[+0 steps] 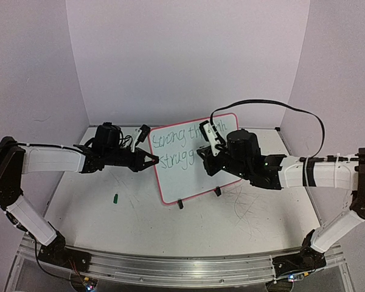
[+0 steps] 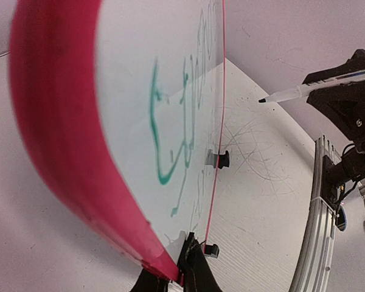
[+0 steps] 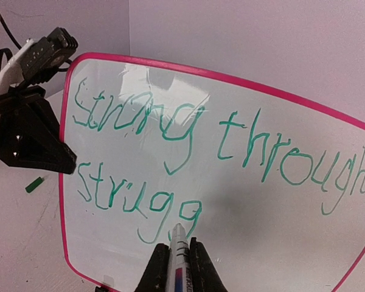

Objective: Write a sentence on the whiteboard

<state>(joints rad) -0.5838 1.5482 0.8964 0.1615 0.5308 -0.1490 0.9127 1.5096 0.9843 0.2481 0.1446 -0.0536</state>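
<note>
We see the whiteboard (image 1: 191, 182) propped on its two black clip feet (image 1: 180, 204) near the middle of the table (image 1: 109, 219), leaning back with its face toward the arms. The left gripper (image 1: 152, 160) reaches in from 9 o'clock, and its jaws are pinched tight on the board's pink rim at the left edge. The right gripper (image 3: 177, 260) comes from 3 o'clock, and its jaws are closed snugly around a white marker (image 3: 177, 238) that points toward the board. The sentence (image 3: 188, 131) runs in green across the board's face. The upper line reads "Strong through", and the lower line so far reads only "strugg". In the right wrist view the marker's tip sits at 6 o'clock of the last "g", just beside it. In the left wrist view the tip appears slightly off the surface. A small green object (image 1: 116, 198) lies on the table at about 8 o'clock from the board, well apart from it.
</note>
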